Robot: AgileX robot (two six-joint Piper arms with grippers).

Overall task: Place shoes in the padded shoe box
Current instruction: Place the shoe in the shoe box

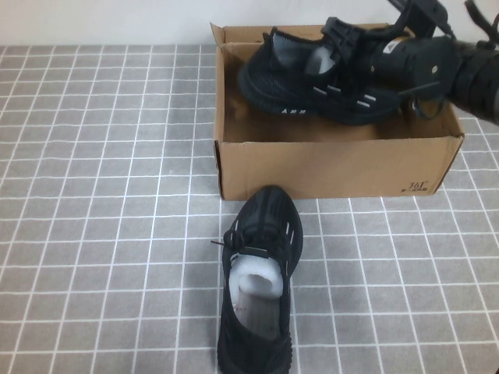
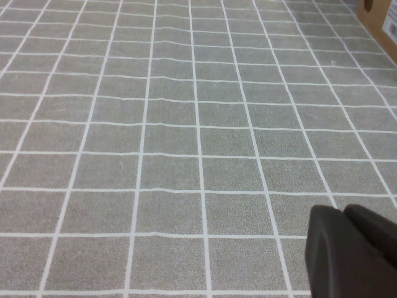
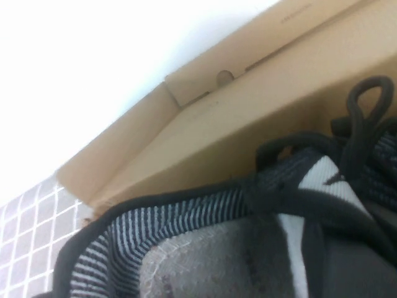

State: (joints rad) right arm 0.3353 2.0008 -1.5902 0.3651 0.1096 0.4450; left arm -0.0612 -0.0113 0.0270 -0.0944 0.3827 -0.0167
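Note:
One black knit sneaker point(image 1: 312, 78) with white dash marks is held tilted inside the open brown cardboard shoe box point(image 1: 335, 167), toe to the right. My right gripper point(image 1: 347, 39) reaches in from the right and is shut on this shoe near its laces and collar. In the right wrist view the shoe's collar point(image 3: 186, 217) fills the frame under my right gripper point(image 3: 298, 248), with the box wall point(image 3: 205, 130) and its round hole point(image 3: 224, 77) behind. The other sneaker point(image 1: 261, 288), with white stuffing, lies on the table in front of the box. My left gripper point(image 2: 350, 251) is shut and empty over bare table.
The table is covered with a grey cloth with a white grid point(image 1: 101, 218). A corner of the box point(image 2: 379, 15) shows far off in the left wrist view. The left arm is out of the high view.

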